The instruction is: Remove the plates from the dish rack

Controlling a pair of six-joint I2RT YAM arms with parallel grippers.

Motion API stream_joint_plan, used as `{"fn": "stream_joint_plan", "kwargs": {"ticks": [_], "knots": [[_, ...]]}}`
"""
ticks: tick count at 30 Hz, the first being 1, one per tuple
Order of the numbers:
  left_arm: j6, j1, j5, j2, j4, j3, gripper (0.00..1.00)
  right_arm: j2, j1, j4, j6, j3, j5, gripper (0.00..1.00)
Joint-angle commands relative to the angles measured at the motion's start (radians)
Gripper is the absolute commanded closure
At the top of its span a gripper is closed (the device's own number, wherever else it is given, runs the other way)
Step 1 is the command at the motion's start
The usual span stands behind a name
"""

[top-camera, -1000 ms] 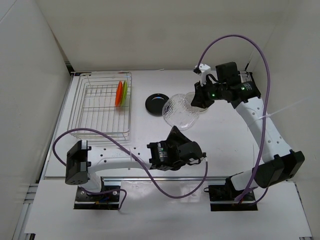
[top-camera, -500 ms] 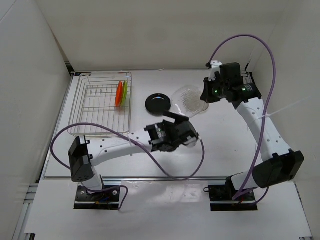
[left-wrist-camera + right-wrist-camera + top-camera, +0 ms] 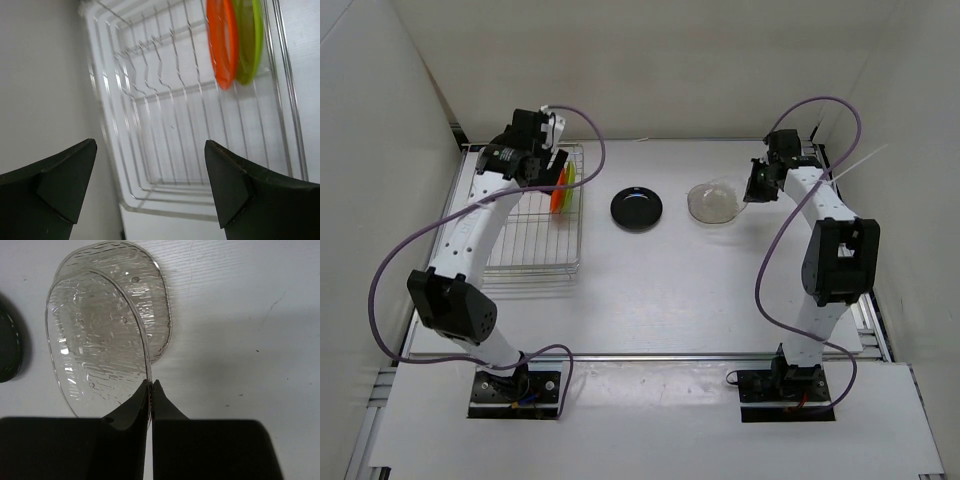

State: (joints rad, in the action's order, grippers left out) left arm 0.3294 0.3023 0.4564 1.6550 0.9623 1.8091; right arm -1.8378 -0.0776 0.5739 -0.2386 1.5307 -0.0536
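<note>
**Plates: two in rack, three out**

Rack [image 3: 525, 235] at left of table [image 3: 670, 285]. Orange plate [image 3: 221, 42] and green plate [image 3: 248, 37] stand upright, side by side, at its right side. Left gripper [image 3: 150, 185] is above the rack, spread wide, holding nothing. Black plate [image 3: 636, 208] lies flat mid-table. Two clear plates sit to its right, with right gripper [image 3: 150, 387] pinched tight on the rim of one.

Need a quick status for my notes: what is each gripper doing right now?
Left gripper: open, holding nothing.
Right gripper: shut on the rim of a clear plate.
</note>
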Motion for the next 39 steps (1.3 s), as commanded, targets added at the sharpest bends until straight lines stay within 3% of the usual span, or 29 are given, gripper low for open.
{"fn": "stream_joint_plan", "kwargs": {"ticks": [1, 15, 39], "knots": [[-0.138, -0.012, -0.217, -0.122, -0.02, -0.14, 0.0, -0.034, 0.018, -0.069, -0.042, 0.077, -0.057, 0.99], [-0.141, -0.069, -0.374, -0.231, 0.016, -0.203, 0.0, -0.164, 0.018, -0.138, -0.016, 0.115, -0.13, 0.99], [-0.122, -0.069, -0.441, -0.261, 0.035, -0.209, 0.0, -0.23, 0.027, -0.135, -0.004, 0.106, -0.13, 0.99]]}}
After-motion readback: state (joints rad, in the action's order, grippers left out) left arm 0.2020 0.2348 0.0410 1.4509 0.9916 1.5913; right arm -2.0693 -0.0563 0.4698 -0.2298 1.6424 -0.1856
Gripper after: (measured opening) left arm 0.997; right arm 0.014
